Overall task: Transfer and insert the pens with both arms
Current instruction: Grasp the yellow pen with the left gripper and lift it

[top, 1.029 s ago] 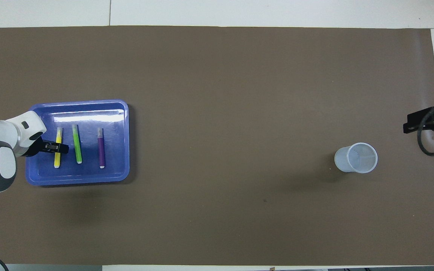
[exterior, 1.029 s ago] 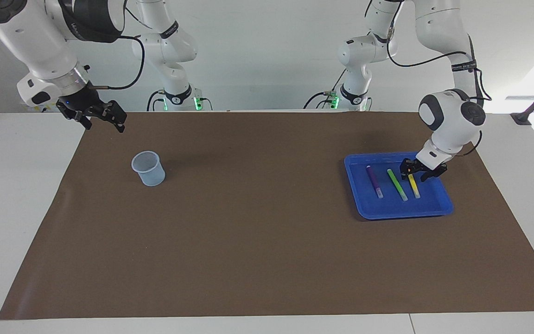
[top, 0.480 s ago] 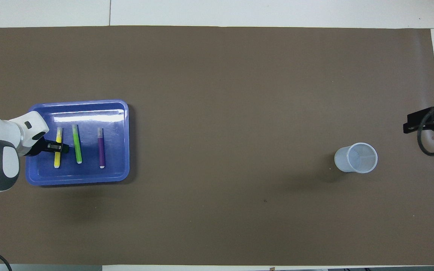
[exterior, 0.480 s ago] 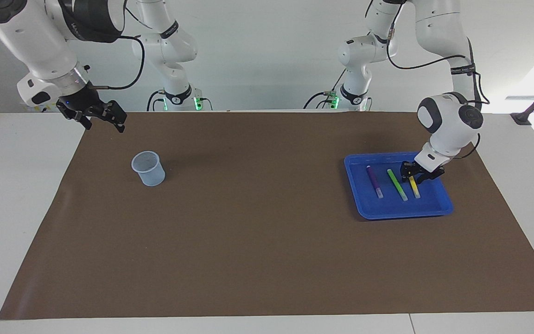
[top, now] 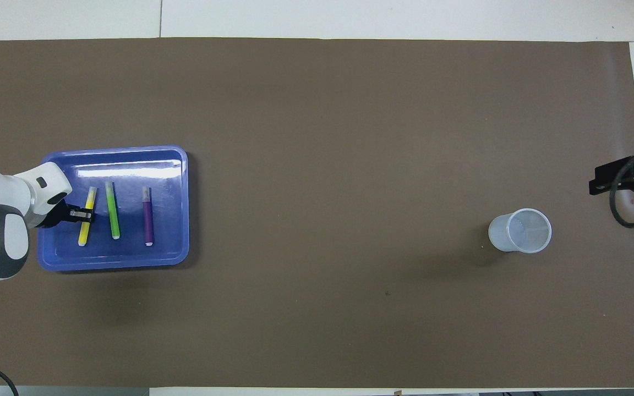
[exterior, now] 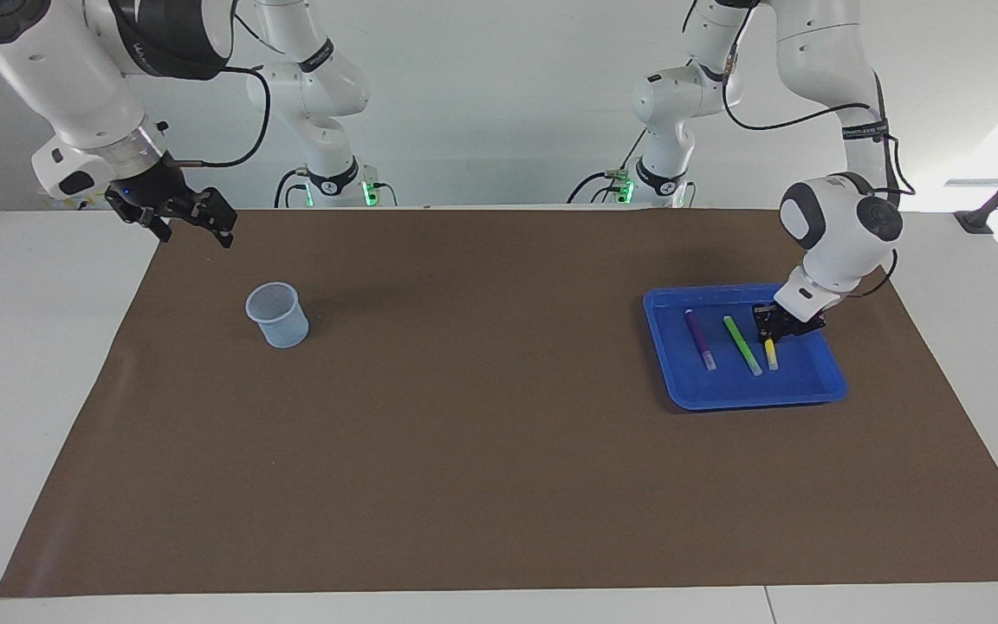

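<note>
The yellow pen [top: 86,216] lies in the blue tray [top: 182,203] at the left arm's end of the tabletop, and it is what has just changed: the left gripper [top: 85,214], which stood open astride it a second ago, has now shut on its middle, and the pen has skewed slightly, its end farther from the robots leaning toward the green pen [top: 111,210] beside it. The purple pen [top: 147,215] lies untouched, farthest of the three from the gripper. So the first pick looks secured, with lifting next. Well apart from the tray, toward the right arm's end, stands the clear cup [top: 519,230]; the right gripper [exterior: 190,221] waits open near it.
</note>
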Robot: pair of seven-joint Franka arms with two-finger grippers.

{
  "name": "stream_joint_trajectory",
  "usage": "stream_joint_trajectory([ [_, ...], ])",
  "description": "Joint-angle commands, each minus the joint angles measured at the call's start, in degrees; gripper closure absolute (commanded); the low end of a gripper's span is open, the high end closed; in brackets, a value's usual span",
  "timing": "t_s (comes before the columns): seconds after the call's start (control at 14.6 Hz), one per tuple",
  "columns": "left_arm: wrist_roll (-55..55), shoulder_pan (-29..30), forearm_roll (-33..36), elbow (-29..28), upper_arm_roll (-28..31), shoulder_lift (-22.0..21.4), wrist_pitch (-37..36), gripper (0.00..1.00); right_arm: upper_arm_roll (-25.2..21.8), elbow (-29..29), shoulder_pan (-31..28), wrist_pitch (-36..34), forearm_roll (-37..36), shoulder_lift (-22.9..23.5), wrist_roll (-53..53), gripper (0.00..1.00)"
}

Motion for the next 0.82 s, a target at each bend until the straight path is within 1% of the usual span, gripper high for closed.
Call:
stream_joint_trajectory([
  [0.0, 0.0, 0.2, 0.9, 0.6, 0.2, 0.6, 0.5, 1.0, 0.4, 0.1, -0.5, -2.0, 0.9, -0.8, -1.1, 0.0],
  [0.14, -0.1, 0.3, 0.8, 1.5, 0.2, 0.7, -0.6, 1.0, 0.5, 0.1, -0.2, -1.8, 1.3, -1.0, -1.1, 0.0],
  [0.27, -0.8, -0.2, 0.9, 6.0, 0.1, 0.8, -6.8, 1.0, 0.7, 0.2, 1.1, -1.7, 1.4, -1.0, -1.1, 0.0],
  [0.34, -2.2, -0.7, 0.9, 9.3, 0.1, 1.0, -11.2, 1.0, 0.7, 0.1, 1.2, -1.8, 1.4, -1.0, -1.3, 0.0],
  [0.48, -8.3, -2.8, 0.8, 14.0, 0.0, 1.5, -17.7, 1.0, 0.8, 0.2, 1.2, -1.8, 1.6, -1.0, -2.2, 0.0],
  [0.55, -12.5, -3.7, 0.8, 15.1, -0.1, 1.3, -19.4, 1.0, 0.8, 0.3, 1.2, -1.6, 2.9, -0.9, -2.3, 0.0],
  [0.69, -19.4, -5.7, 0.5, 17.7, -0.4, 0.8, -23.8, 1.0, 0.8, 0.3, 0.7, -1.6, 11.5, -0.8, -2.0, 0.0],
  [0.75, -21.9, -6.5, 0.2, 19.8, -0.5, 0.8, -27.1, 1.0, 0.7, 0.2, 0.8, -1.6, 14.5, -0.8, -1.7, 0.0],
])
